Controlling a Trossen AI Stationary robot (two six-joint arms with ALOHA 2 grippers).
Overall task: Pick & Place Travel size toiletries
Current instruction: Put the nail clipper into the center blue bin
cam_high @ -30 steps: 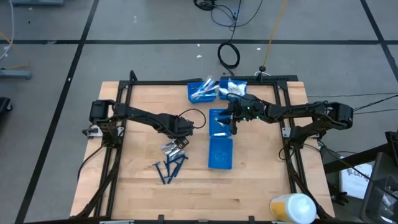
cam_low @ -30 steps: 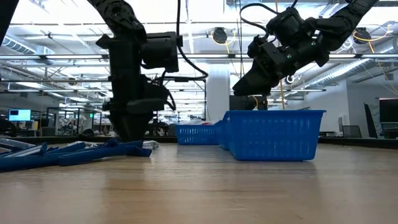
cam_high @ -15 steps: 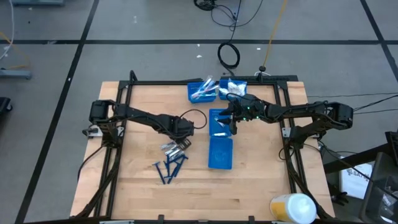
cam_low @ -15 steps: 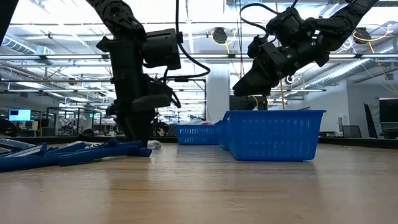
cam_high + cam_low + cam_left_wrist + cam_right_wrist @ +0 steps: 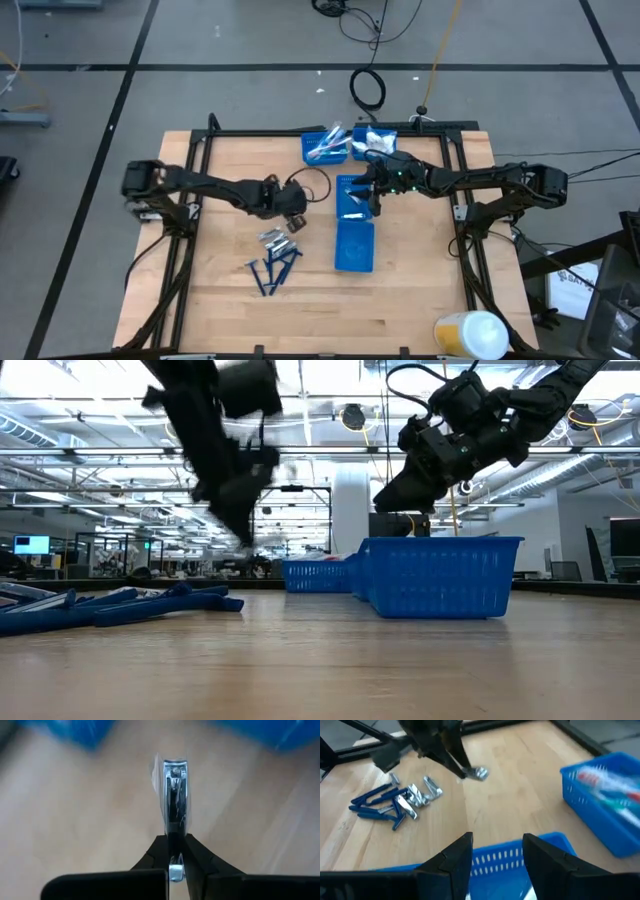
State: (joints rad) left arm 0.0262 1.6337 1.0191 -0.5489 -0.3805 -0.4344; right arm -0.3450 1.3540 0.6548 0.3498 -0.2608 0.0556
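My left gripper (image 5: 294,221) is shut on a short silvery toiletry in clear wrap (image 5: 172,790) and hangs above the table; the right wrist view shows the same piece (image 5: 478,772). Below it, more silvery pieces (image 5: 272,238) and several dark blue razors (image 5: 272,268) lie flat on the wood. My right gripper (image 5: 495,852) stands open over the far end of the long blue bin (image 5: 354,240), with nothing between its fingers. My left gripper pinches the silvery piece by its near end (image 5: 174,839) between its two fingertips (image 5: 155,855). The piece sticks out past the fingers in line with them. It is lifted clear of the table, slanting down from the gripper.
Two smaller blue bins (image 5: 325,146) (image 5: 375,140) with white and light-blue items stand at the far edge. A dark metal frame (image 5: 200,150) runs along the table's sides. A yellow and white bottle (image 5: 470,335) lies at the near right.
My left gripper has shut on one silvery piece from the pile, then risen off the table with it. The piece now hangs clear of the wood. The razors and other silvery pieces have stayed put.
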